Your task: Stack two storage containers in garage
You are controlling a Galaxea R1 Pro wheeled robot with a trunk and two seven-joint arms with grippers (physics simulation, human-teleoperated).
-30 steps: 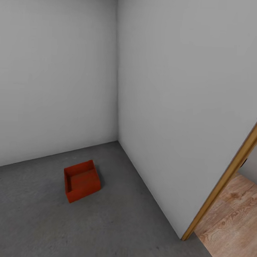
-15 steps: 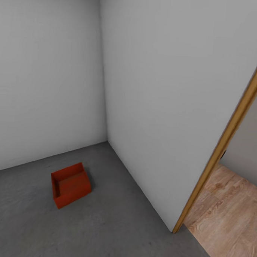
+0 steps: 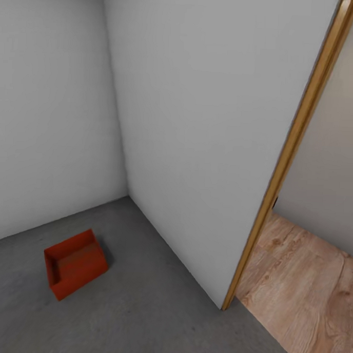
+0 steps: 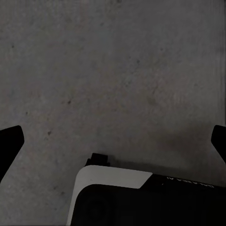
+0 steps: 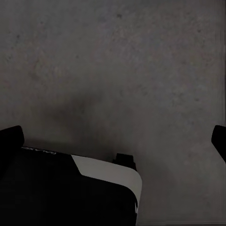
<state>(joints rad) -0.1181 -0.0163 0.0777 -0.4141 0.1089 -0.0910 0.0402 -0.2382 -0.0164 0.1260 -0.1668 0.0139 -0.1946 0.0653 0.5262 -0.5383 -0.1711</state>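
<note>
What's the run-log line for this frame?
room: garage, doorway right | container: one, on floor, near corner | second: not placed | left hand: open, empty | right hand: open, empty

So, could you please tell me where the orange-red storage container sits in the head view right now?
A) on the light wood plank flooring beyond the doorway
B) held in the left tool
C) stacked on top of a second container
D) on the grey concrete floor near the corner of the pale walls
D: the storage container rests alone on the grey concrete floor, near the corner of the pale walls, well apart from the wood plank flooring.
</note>
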